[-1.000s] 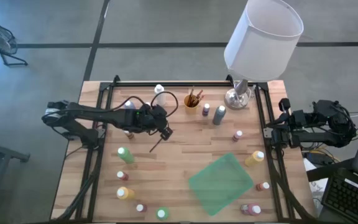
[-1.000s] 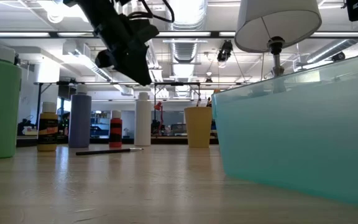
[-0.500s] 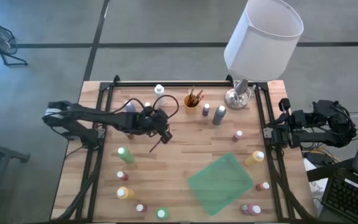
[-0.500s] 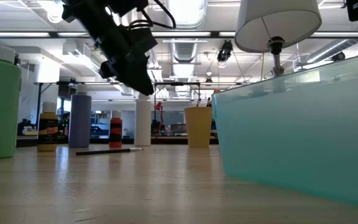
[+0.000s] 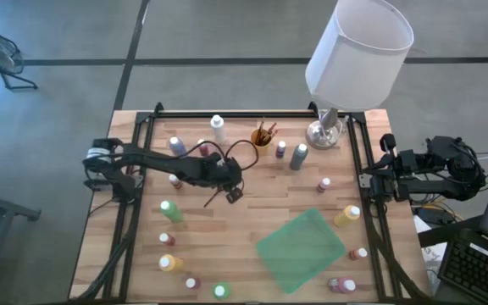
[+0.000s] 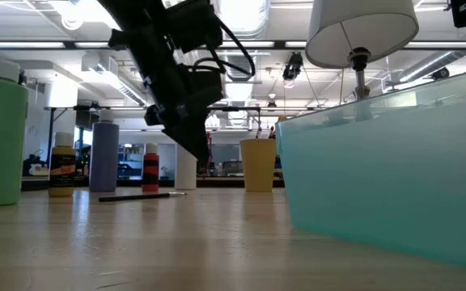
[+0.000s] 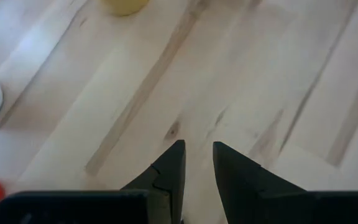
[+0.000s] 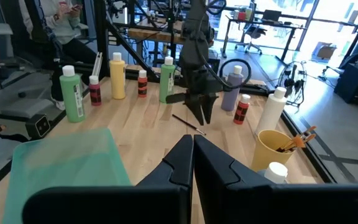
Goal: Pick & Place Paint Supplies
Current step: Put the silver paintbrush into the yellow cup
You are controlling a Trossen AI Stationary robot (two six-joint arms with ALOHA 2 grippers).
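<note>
A thin dark brush (image 5: 213, 200) lies flat on the wooden table near its middle, and shows in the low view (image 6: 136, 196) too. My left gripper (image 5: 234, 195) hangs slanting down just above the table beside the brush's far end. Its fingers are a little apart with only bare wood between them (image 7: 197, 152). Paint bottles stand around: a green one (image 5: 170, 211), a white one (image 5: 218, 127), a yellow one (image 5: 346, 215). My right gripper (image 8: 192, 146) waits shut at the table's right edge.
A teal tray (image 5: 301, 249) lies at the near right. A yellow cup (image 5: 262, 140) holding brushes stands at the back, next to a grey bottle (image 5: 299, 157) and the lamp's silver base (image 5: 324, 131). More small bottles line the near and left edges.
My left gripper has come down toward the table and shifted toward the table's right and near edges, ending over the brush's far end. The brush has stayed lying where it was.
</note>
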